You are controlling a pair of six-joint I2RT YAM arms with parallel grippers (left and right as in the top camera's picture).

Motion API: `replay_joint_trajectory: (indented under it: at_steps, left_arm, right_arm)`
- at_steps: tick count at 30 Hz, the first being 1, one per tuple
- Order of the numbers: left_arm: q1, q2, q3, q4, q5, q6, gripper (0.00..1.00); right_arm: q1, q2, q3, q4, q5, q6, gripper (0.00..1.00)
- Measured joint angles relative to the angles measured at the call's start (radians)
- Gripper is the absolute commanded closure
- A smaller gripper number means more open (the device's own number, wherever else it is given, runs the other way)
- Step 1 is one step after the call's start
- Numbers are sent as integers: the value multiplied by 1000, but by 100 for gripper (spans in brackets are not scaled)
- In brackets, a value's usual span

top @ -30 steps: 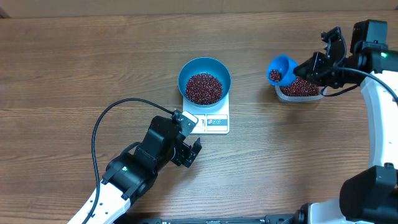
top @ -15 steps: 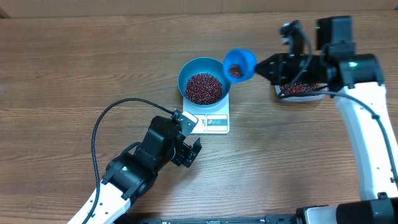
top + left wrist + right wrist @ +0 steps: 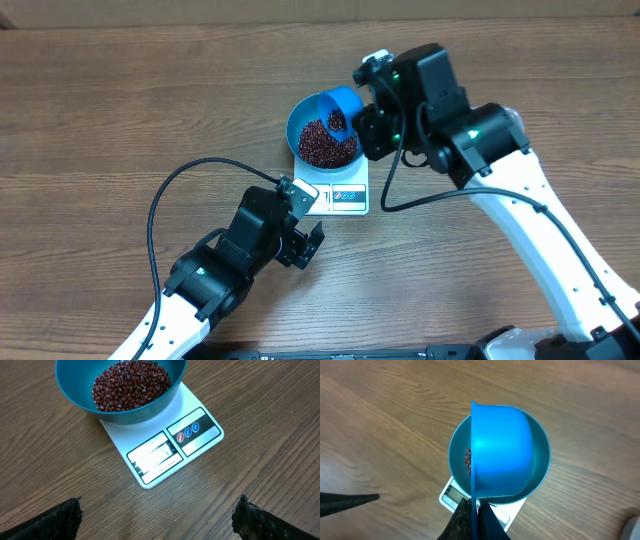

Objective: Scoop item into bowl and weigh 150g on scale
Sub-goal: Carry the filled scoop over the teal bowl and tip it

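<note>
So the beans (image 3: 131, 385) are tiny, dark red-brown, some with pale flecks, heaped loosely in the bottom of the teal bowl (image 3: 70, 397). The bowl sits on the back of the little white scale (image 3: 170, 447), with the display and round buttons poking out in front. The readout's too washed out to read. The right pincer (image 3: 474, 510) is clamped on the handle of a bright blue scoop (image 3: 502, 450), tipped on its side over the bowl. The left pincer (image 3: 157, 520) hangs just in front of the scale over the wooden surface (image 3: 120, 100), fingers spread wide, gripping nothing.
</note>
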Motion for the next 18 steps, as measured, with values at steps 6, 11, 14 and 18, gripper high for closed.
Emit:
replay_joint_trajectory:
  at_steps: [6,11,14,18]
  left_arm:
    - [0,0,0,0,0,0,0]
    - [0,0,0,0,0,0,0]
    - [0,0,0,0,0,0,1]
    - [0,0,0,0,0,0,0]
  right_arm:
    - [21,0,0,15,97,-1,96]
    - [21,0,0,32,132,0,96]
    - [21,0,0,27,142,0,96]
    - [21,0,0,36,154,0,96]
